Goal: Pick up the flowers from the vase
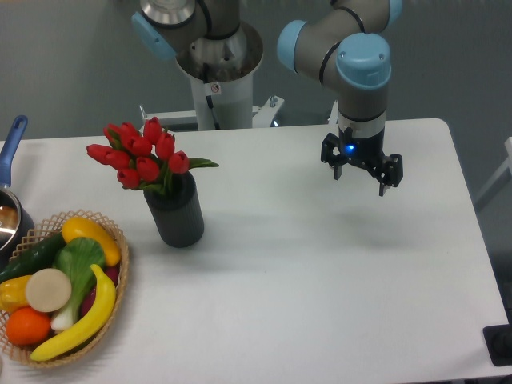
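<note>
Red tulip buds, the flowers [142,158], are standing bunched in the dark ribbed vase [174,212], well apart from the fingers [384,185] and off to their camera-left side, slightly nearer the camera. The gripper [361,171] is hanging above the white surface [320,272], its fingers spread wide and holding nothing, pointing down. The stems are sitting inside the vase mouth, so the buds and leaves are fanning above the rim, probably the only part open to a grasp; judging by this, the reach has not begun. Between the fingers and the vase the surface is lying bare, giving a plain run across toward the bunch. Beyond the vase, farther from the fingers, a wicker basket [112,234] of fruit and vegetables is sitting near the front corner, with a blue-handled pot [8,200] at the edge behind it. On the opposite side of the fingers the surface is ending soon at its far edge, and the arm's base [216,72] is rising behind, between the fingers and the flowers.
</note>
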